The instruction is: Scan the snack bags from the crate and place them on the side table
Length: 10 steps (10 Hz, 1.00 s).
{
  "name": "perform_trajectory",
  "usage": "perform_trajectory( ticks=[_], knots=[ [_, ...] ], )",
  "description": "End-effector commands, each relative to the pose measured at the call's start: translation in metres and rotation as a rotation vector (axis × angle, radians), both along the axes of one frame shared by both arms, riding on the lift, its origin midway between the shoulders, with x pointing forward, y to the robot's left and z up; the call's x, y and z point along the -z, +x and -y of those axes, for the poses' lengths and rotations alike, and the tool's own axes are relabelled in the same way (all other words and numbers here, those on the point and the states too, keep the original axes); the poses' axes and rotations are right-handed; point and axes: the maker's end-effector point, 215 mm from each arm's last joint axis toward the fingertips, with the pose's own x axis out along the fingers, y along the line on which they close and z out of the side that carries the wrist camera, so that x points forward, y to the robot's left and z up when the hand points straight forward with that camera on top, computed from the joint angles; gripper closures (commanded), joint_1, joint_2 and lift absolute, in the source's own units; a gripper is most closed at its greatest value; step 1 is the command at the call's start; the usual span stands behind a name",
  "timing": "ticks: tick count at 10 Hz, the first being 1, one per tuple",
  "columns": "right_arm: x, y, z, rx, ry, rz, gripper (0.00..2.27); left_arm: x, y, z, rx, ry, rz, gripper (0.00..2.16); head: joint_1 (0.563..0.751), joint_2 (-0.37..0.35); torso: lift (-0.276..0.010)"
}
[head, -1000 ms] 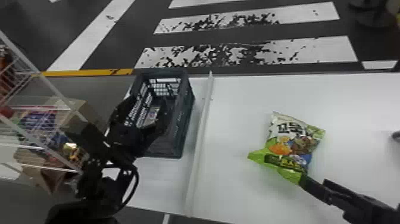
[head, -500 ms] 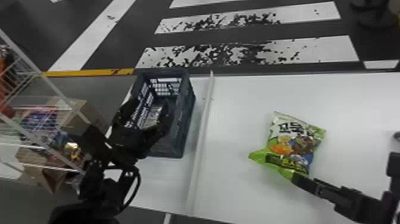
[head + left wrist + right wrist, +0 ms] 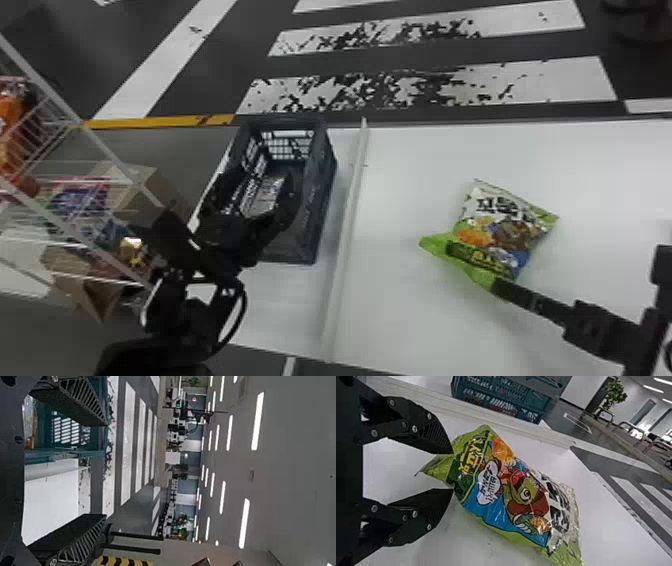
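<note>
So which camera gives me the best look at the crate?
The head view: it looks down into the crate, though the left gripper covers part. The left wrist view shows a slotted wall and rim, partly behind a finger; the right wrist view, a slotted side beyond the snack bag.

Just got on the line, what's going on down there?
The right gripper has its fingers apart around the green end of a plump green-and-white plastic snack bag, which lies on a white tabletop. The left gripper is open at the dark blue-green plastic crate, where a shiny item lies inside. Whether the bag has been scanned, I can't tell.
</note>
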Motion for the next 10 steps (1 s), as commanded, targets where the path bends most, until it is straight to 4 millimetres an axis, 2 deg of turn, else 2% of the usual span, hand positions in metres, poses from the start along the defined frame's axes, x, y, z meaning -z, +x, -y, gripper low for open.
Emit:
perform_trajectory(
  ticks=[1, 3, 6, 7, 10],
  knots=[
    [0.002, 0.003, 0.004, 0.011, -0.005, 0.006, 2.17, 0.002, 0.000, 0.000, 0.002, -0.014, -0.002, 0.06, 0.695, 0.284, -0.094],
    [-0.005, 0.012, 0.010, 0.025, -0.011, 0.050, 2.25, 0.002, 0.000, 0.002, 0.006, -0.018, -0.001, 0.06, 0.695, 0.273, -0.094],
    [-0.052, 0.029, 0.040, 0.026, -0.176, 0.214, 2.25, 0.000, -0.003, -0.003, 0.001, -0.026, 0.002, 0.06, 0.695, 0.251, -0.094],
    [-0.061, 0.032, 0.054, 0.011, -0.247, 0.237, 2.25, 0.000, -0.003, -0.003, 0.005, -0.028, 0.000, 0.06, 0.695, 0.239, -0.094],
    [-0.082, 0.049, 0.103, -0.057, -0.635, 0.358, 2.25, -0.001, -0.003, -0.003, 0.015, -0.030, 0.000, 0.06, 0.695, 0.182, -0.094]
  ],
)
